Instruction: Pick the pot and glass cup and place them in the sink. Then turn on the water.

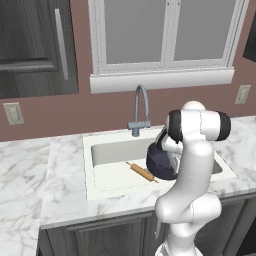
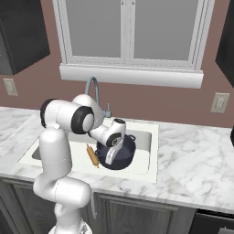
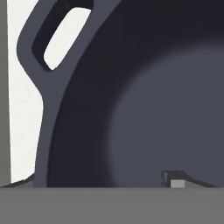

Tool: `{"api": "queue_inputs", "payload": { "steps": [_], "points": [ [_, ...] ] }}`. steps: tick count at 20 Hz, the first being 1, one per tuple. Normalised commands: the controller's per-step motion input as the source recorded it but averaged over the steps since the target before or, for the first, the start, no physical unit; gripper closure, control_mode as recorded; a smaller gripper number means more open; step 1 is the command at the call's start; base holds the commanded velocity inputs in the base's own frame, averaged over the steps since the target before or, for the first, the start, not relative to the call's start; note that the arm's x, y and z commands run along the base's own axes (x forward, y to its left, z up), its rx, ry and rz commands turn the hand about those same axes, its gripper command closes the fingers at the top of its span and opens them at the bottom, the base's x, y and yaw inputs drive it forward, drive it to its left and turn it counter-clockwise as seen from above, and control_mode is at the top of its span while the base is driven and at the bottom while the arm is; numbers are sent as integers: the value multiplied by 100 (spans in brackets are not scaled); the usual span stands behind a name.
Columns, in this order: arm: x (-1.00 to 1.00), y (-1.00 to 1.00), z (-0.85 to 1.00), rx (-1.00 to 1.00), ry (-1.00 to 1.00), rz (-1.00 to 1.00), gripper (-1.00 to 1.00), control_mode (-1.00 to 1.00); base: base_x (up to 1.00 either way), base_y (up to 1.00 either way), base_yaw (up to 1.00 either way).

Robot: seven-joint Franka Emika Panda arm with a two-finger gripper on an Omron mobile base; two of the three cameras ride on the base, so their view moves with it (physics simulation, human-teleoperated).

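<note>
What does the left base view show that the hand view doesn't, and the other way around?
The left base view takes in the wider scene: the grey faucet, the white sink, a rolling pin lying in the basin, the marble counter and the window. The hand view gives a close look into the pot's dark inside and one loop handle against the white basin. Both show the pot in the sink.
</note>
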Motion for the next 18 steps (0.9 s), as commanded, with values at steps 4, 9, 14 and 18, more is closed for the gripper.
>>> {"api": "queue_inputs", "payload": {
  "steps": [4, 9, 14, 18],
  "points": [
    [0, -1, 11, 0, 0, 0, -100, -100, 0, 0, 0],
    [0, -9, 31, 0, 0, 0, -100, -100, 0, 0, 0],
    [0, -11, 50, 0, 0, 0, -100, -100, 0, 0, 0],
    [-4, -1, 48, 0, 0, 0, -100, -100, 0, 0, 0]
  ]
}}
